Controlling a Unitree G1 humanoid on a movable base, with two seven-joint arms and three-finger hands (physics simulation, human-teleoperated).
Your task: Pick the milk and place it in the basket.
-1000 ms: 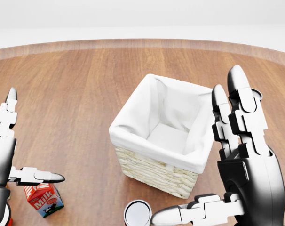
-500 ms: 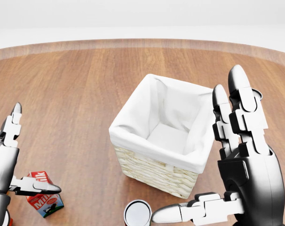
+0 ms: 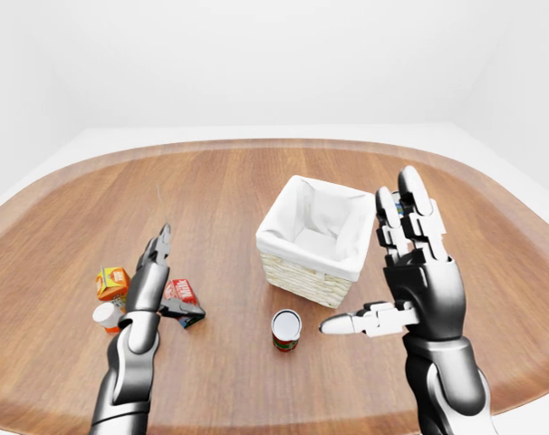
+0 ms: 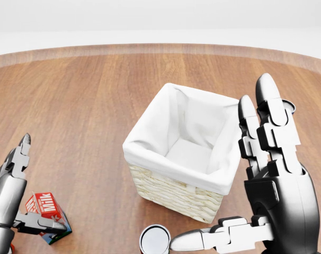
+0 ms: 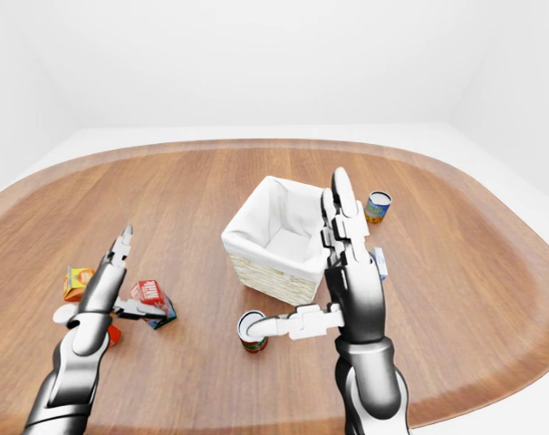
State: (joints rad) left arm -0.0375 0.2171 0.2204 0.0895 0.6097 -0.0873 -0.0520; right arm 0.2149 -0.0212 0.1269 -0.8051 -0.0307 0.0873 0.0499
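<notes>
Wood-grain round table (image 3: 211, 190): brown, pale rim, fills most of each view and bears all items below.

Basket (image 4: 174, 185): woven straw walls, white cloth liner folded over the rim, square, upright, near table centre; interior holds nothing visible.

Right hand (image 4: 266, 174): black and silver, three fingers spread, two pointing up and the thumb (image 4: 203, 239) reaching toward the view's left; it stands just right of the basket in the head view and grips nothing.

Left hand (image 3: 152, 281): fingers extended and apart, palm edge-on, at the lower left of the eye views; its thumb (image 4: 41, 225) hovers above the milk carton, the long fingers raised clear above it. Not closed round the carton.

Milk (image 4: 44, 207): small red carton with white lettering and a blue-green lower panel, tilted, on the table left of the basket and well apart from it, beneath the left thumb.

Tin can (image 3: 286, 328): upright, pale open-looking top, red label, just below the basket in the eye views.

Orange carton (image 3: 112, 282): left of the left hand.

White-capped item (image 3: 105, 316): red base, just below the orange carton; kind unclear.

Blue-and-yellow can (image 5: 378, 207): upright, right of the basket.
</notes>
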